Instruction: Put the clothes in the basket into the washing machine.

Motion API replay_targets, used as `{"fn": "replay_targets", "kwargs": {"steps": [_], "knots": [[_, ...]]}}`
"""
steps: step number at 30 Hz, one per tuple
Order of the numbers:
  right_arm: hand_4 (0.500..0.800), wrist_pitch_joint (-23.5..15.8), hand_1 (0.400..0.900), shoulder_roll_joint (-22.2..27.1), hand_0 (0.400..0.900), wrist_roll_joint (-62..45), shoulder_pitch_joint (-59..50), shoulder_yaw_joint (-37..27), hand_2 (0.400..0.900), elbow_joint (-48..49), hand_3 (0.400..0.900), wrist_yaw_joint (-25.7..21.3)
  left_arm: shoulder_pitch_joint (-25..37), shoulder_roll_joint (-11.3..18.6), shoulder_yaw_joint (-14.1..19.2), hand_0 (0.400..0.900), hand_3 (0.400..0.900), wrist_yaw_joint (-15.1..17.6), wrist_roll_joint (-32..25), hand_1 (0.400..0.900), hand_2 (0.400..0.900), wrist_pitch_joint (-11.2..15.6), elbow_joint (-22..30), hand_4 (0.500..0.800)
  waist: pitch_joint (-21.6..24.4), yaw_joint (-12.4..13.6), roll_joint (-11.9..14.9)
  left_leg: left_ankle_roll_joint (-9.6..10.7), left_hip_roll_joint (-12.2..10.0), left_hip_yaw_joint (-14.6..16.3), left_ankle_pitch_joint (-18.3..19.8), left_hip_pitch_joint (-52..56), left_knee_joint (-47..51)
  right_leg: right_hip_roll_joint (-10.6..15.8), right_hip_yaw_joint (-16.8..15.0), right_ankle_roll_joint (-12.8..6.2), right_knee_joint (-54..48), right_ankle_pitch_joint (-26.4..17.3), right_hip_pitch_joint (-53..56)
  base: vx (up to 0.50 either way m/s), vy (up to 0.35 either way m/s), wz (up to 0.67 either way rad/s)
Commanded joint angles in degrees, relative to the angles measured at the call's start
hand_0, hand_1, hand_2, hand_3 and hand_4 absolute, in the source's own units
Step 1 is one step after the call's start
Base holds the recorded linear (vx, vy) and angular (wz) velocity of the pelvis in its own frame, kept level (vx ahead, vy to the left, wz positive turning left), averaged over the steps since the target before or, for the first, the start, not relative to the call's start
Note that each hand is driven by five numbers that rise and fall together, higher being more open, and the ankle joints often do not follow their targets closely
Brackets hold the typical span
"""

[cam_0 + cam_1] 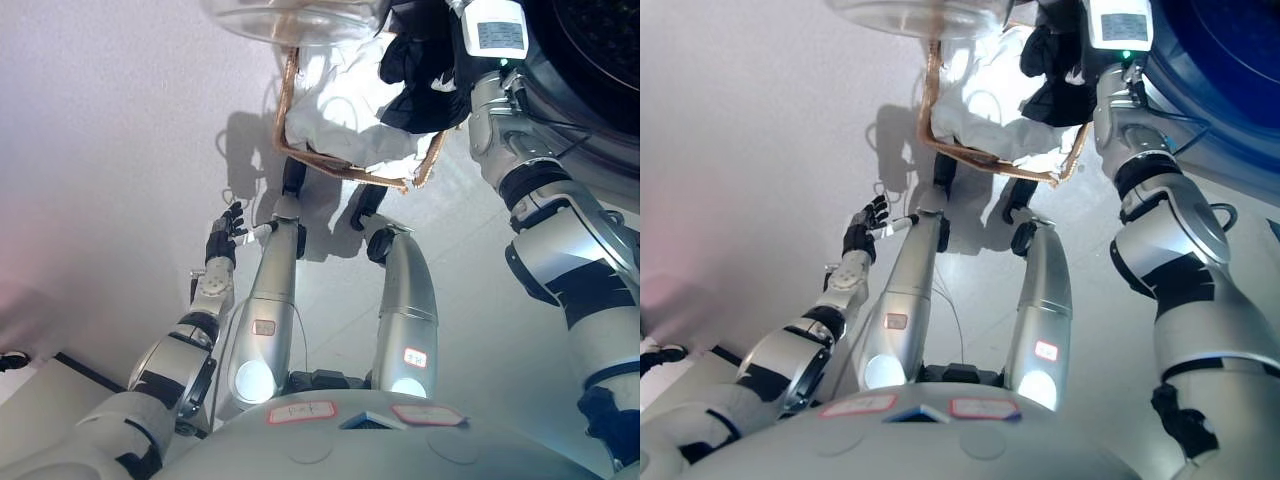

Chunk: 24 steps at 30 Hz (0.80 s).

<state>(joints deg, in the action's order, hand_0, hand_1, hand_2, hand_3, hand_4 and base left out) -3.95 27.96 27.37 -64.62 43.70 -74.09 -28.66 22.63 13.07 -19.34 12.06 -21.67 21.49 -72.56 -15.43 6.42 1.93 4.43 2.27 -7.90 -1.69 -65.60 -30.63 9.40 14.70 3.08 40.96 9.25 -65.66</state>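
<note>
A wicker basket (345, 170) with a white lining stands on the floor at the top centre, with white cloth (345, 105) in it. My black right hand hangs over the basket's right side. It is at the end of the arm that reaches up the right side. The washing machine's dark drum opening (590, 40) fills the top right corner, just right of that arm. My left hand (225, 238) hangs low at the left, open and holding nothing, well away from the basket.
The washer's round glass door (290, 15) stands out at the top edge, above the basket. Pale floor (110, 150) spreads to the left. A dark-edged mat or board (60, 375) lies at the lower left.
</note>
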Motion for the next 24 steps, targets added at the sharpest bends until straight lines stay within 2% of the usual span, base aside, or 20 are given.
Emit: {"fn": "replay_targets", "kwargs": {"steps": [1,2,8,16,24], "knots": [[0.8,-1.2,0.9,2.2,0.9,-4.0,-7.5,2.0,0.9,1.0,0.9,-3.3,4.3,2.8,-0.1,0.9,0.9,4.0,-3.3,0.9,0.9,-5.7,-7.7,0.8,-0.9,-1.0,0.2,-0.5,0.4,2.6,5.1,-2.6,-3.2,-1.1,-1.6,-4.02,5.6,3.8,-0.5,-0.02,0.076,-0.12],[0.8,-0.6,0.9,2.4,0.9,-4.1,-8.6,2.9,0.9,-0.6,0.9,-2.9,7.7,3.4,0.2,0.9,0.9,3.2,-3.2,0.9,0.9,-5.3,-5.9,0.8,-1.2,-1.3,0.0,-0.6,0.5,3.0,5.5,-4.1,-4.7,-0.9,-1.8,-3.82,6.6,4.2,-1.6,-0.03,0.103,-0.17],[0.8,-0.7,0.9,3.7,0.9,-6.1,-11.7,4.5,0.9,-2.3,0.9,-2.6,4.2,5.6,0.8,0.9,0.9,2.4,-5.0,0.9,0.9,-3.9,-3.5,0.8,-0.4,-0.6,-1.0,-1.5,1.9,3.7,7.9,-11.4,-12.1,-0.3,-2.8,-3.27,12.2,6.0,-8.5,-0.05,0.094,-0.06],[0.8,-1.1,0.9,4.9,0.9,-8.1,-11.9,4.8,0.9,-4.8,0.9,-3.1,0.0,5.4,0.5,0.9,0.9,2.3,-6.1,0.9,0.9,-2.3,-1.4,0.8,-1.1,0.2,-1.6,-2.2,3.3,4.4,9.2,-16.2,-16.8,0.0,-4.4,-2.76,15.6,7.0,-13.0,-0.03,0.05,-0.04],[0.8,-1.5,0.9,5.7,0.9,-8.6,-11.0,4.6,0.9,-5.9,0.9,-3.1,-3.0,5.3,0.2,0.9,0.9,1.8,-6.4,0.9,0.9,-1.3,-0.5,0.8,-0.4,0.5,-2.4,-2.3,3.5,4.4,9.2,-17.2,-17.3,-0.7,-5.3,-2.75,15.8,7.0,-14.4,-0.01,0.015,-0.05]]}}
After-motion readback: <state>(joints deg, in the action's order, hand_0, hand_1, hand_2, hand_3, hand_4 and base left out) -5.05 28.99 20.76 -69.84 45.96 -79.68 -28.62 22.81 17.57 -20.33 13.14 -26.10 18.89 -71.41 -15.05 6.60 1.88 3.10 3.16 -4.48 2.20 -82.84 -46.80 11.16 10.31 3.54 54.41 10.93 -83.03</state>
